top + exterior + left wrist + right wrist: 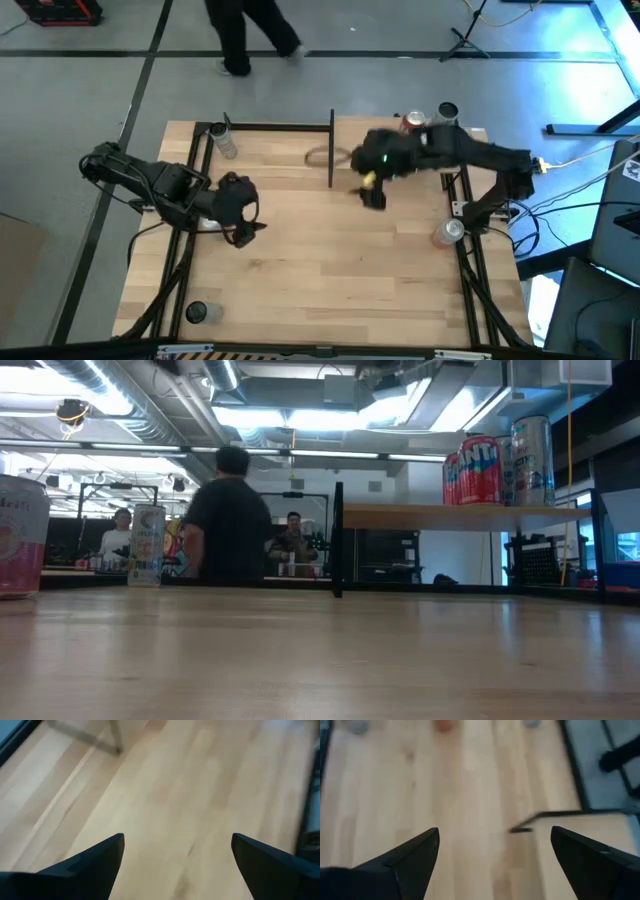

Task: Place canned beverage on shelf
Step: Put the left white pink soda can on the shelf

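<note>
Tabletop (pixel 320 260): pale wood planks, matt, grain running lengthwise, bare across centre frame. A pink-and-white can (pixel 20 535) stands at the left edge of the low view; a slimmer printed can (pixel 147 545) stands farther back.

Left gripper (pixel 245 222), centre-left of the high view: arm bent low, dark tapered fingers spread wide, nothing between them.

Right gripper (pixel 372 192), upper centre-right: arm stretched inward from the right edge, jaws equally wide apart, empty.

Shelf (pixel 465 515): thin light-wood board on black posts, upper right in both views. Four cylindrical cans stand upright on it, two red cans (pixel 478 470) and two silver cans (pixel 532 460).

Beyond the table, people (pixel 230 515) stand in the room.
</note>
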Robot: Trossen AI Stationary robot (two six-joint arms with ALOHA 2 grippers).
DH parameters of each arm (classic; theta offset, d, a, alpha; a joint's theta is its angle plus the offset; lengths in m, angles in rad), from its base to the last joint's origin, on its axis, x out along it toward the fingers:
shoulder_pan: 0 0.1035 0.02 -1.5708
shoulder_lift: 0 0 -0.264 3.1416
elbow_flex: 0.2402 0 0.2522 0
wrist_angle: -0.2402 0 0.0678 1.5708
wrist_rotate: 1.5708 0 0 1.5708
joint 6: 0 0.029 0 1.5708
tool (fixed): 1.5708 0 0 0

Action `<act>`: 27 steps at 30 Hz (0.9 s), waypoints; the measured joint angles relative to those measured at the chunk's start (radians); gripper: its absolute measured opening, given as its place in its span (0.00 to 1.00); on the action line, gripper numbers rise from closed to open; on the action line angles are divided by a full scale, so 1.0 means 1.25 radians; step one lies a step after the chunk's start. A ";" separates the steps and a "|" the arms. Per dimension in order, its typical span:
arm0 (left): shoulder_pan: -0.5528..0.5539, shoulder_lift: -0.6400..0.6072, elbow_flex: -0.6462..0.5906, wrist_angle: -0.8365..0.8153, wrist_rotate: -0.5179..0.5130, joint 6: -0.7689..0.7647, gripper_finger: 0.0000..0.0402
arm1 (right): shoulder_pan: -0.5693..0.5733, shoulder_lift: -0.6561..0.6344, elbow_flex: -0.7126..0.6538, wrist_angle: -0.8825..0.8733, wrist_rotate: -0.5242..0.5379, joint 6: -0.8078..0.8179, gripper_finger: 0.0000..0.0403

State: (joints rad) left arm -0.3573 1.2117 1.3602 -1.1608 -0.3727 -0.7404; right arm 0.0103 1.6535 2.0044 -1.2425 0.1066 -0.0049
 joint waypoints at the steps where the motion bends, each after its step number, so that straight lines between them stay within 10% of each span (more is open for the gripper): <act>1: 0.000 -0.001 0.000 -0.037 0.000 -0.016 0.89 | 0.020 0.001 -0.010 0.003 -0.001 0.001 0.92; 27: 0.129 -0.234 -0.130 -0.252 0.072 -0.097 0.89 | 0.187 -0.064 -0.330 0.200 -0.008 0.221 0.92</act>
State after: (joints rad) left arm -0.1955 0.9195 1.1977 -1.4761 -0.2821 -0.8616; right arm 0.2440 1.5730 1.5922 -0.9927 0.0971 0.2709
